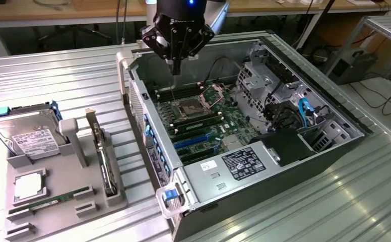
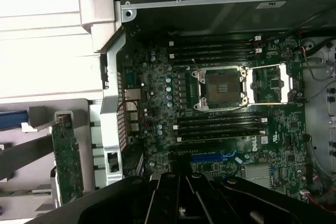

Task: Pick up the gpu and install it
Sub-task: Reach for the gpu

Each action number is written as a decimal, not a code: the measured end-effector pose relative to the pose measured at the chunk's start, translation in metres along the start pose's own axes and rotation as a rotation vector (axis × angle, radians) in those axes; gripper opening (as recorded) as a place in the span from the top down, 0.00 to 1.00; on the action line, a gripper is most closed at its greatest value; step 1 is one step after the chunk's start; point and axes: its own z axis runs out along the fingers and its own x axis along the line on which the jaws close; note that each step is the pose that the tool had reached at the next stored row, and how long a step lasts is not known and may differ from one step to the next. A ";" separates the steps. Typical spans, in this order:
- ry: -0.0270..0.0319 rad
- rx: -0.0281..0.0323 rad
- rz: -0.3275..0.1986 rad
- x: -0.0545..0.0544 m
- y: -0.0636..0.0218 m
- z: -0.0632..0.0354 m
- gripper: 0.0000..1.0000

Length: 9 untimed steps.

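Observation:
The gpu stands on edge in a slot of the grey holder, on the exterior view's left of the open computer case. In the wrist view the gpu shows as a green board edge beside the case wall. My gripper hangs over the far end of the case, above the motherboard, fingers together and holding nothing. It is well apart from the gpu. Its dark fingers sit over the RAM slots.
The holder also carries a silver hard drive, a CPU and a thin green RAM stick. Inside the case are the CPU socket, drive cages and a power supply. Ribbed metal table lies all around.

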 end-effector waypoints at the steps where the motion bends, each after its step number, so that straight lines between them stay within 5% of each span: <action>1: -0.0001 0.0000 0.000 0.003 -0.0024 -0.0002 0.87; 9: -0.0007 0.0000 0.000 0.031 -0.0227 -0.0018 0.87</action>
